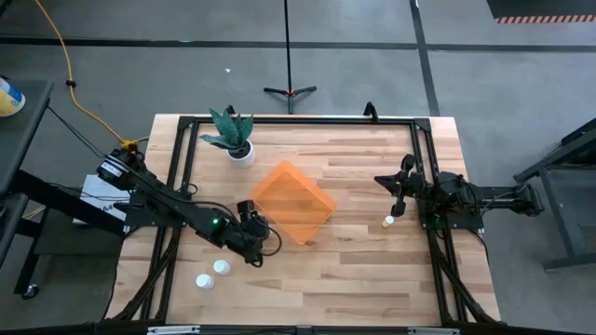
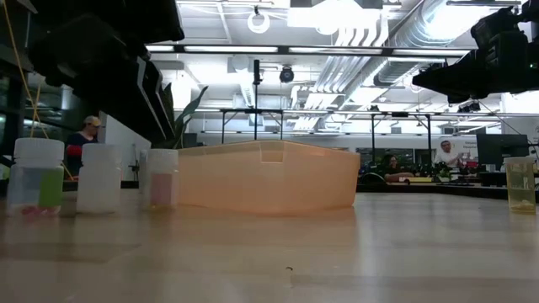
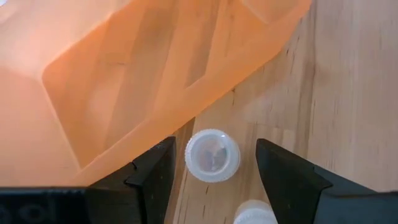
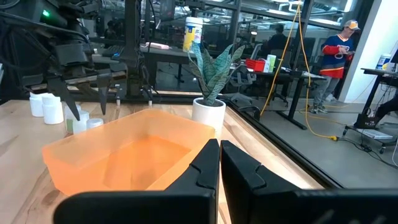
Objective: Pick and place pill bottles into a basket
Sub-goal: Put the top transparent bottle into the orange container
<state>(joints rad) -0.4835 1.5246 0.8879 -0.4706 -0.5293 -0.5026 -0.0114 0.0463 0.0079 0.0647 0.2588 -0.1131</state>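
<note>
Nothing in the basket yet; first pick is being lined up.

The orange basket [image 1: 291, 202] sits mid-frame on the table [image 1: 354, 279] and looks empty. One pill bottle [image 3: 212, 155] stands just off its lower-left edge, between the spread fingers of the left claw [image 1: 253, 229], not yet gripped. Two more bottles [image 1: 212, 274] wait at lower left, another [image 1: 388, 221] stands at right near the right claw [image 1: 398, 197], which hangs closed on nothing. By my count, every bottle is still to go.
</note>
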